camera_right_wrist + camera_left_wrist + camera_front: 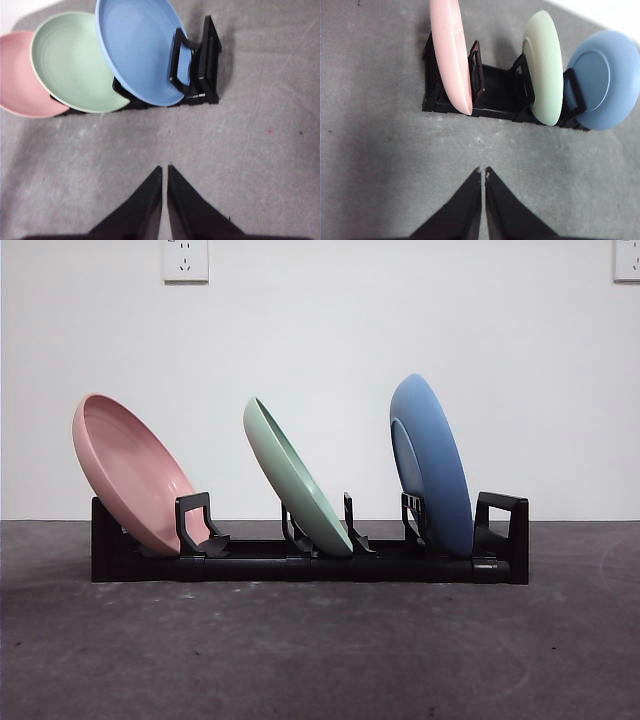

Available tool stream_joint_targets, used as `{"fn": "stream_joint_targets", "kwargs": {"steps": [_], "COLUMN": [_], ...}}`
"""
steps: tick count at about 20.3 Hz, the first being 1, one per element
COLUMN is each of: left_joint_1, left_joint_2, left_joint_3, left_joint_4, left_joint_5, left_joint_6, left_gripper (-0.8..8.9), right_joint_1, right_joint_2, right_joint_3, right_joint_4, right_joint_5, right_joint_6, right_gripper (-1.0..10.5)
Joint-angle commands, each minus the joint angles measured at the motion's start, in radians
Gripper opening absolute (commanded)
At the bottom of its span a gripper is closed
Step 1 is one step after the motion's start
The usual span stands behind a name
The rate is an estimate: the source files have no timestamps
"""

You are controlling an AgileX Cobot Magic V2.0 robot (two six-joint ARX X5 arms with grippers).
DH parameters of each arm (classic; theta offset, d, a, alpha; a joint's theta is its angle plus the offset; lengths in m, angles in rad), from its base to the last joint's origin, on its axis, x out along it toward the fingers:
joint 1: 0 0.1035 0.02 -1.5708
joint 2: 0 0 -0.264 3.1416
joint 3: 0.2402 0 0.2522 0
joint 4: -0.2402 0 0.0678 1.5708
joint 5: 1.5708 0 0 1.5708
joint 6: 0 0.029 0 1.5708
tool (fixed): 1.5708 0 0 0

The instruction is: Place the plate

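Three plates stand in the rack [505, 540] now, so the placing looks done. Left to right: the pink plate [130, 475] leans hard outward at the left end, and that's my worry. Any nudge to the rack and it could tip out over the edge. The green plate [297, 480] tilts the same way in the middle slot, and a knock might slide it off its post. The blue plate [432, 465] stands nearly upright at the right end, the safest of the three. Both arms hang back over bare table. The left gripper [483, 172] is pinched almost closed, holding nothing. The right gripper [164, 169] likewise: jaws together, empty, touching nothing.
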Motion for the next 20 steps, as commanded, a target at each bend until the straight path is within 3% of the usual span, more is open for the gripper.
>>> {"fn": "stream_joint_targets", "kwargs": {"steps": [1, 6, 10, 11, 12, 14, 15, 20], "left_joint_1": [-0.001, -0.021, -0.046, -0.047, -0.047, -0.047, -0.047, -0.047], "left_joint_2": [0.086, 0.33, 0.486, 0.514, 0.535, 0.56, 0.564, 0.561], "left_joint_3": [0.121, 0.325, 0.402, 0.406, 0.406, 0.406, 0.406, 0.406], "left_joint_4": [-0.056, -0.274, -0.314, -0.304, -0.291, -0.287, -0.285, -0.278], "left_joint_5": [0.007, 0.006, 0.006, 0.006, 0.006, 0.006, 0.006, 0.006], "left_joint_6": [0.062, 0.207, 0.306, 0.318, 0.32, 0.319, 0.317, 0.315], "left_gripper": [0.12, 0.12, 0.11, 0.12, 0.39, 2.31, 3.13, 3.21], "right_joint_1": [0.001, 0.017, 0.062, 0.076, 0.087, 0.106, 0.116, 0.154], "right_joint_2": [0.107, 0.314, 0.466, 0.502, 0.531, 0.573, 0.584, 0.59], "right_joint_3": [0.102, 0.264, 0.336, 0.348, 0.358, 0.367, 0.369, 0.383], "right_joint_4": [-0.051, -0.121, -0.128, -0.128, -0.132, -0.134, -0.134, -0.12], "right_joint_5": [-0.028, -0.065, -0.065, -0.065, -0.065, -0.064, -0.064, -0.064], "right_joint_6": [-0.056, -0.105, -0.161, -0.174, -0.189, -0.192, -0.192, -0.173], "right_gripper": [0.2, 0.2, 0.2, 0.9, 2.1, 3.9, 3.9, 3.8]}}
